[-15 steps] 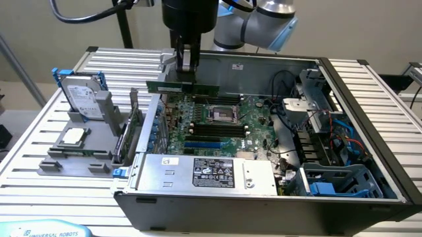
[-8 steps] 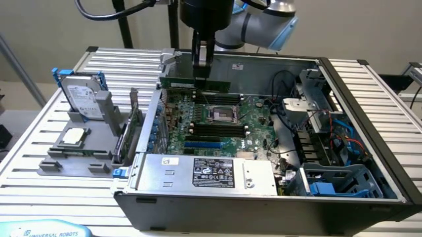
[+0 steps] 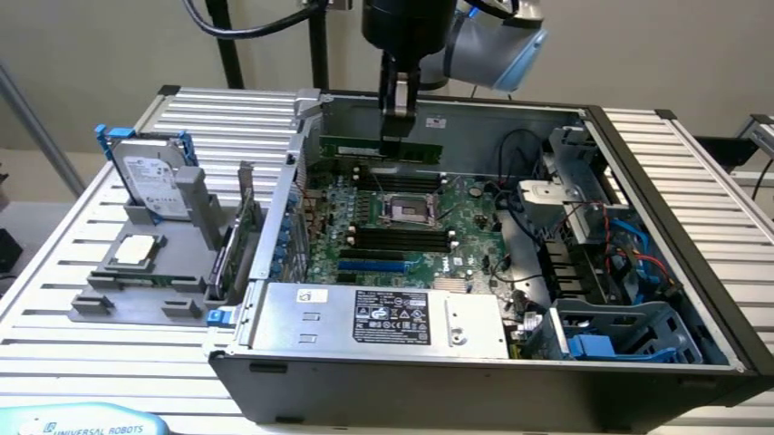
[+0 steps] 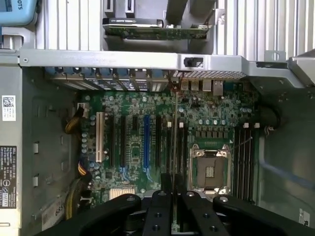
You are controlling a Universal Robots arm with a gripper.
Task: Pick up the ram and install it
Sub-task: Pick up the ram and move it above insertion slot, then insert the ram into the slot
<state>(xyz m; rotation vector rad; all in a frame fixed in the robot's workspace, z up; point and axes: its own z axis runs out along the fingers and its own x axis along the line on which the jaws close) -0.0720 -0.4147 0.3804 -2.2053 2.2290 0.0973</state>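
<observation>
Slatted table, open case, pincer clamping ram, hiding its middle

free: above motherboard | tight: end effector gripping ram near case wall | blocked: power supply, drive cage, cables

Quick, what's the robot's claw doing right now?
Gripper: closed, holding the ram.

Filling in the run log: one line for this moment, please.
pincer: shut on the ram | the ram: held level above the motherboard, not yet seated | computer case: open
</observation>
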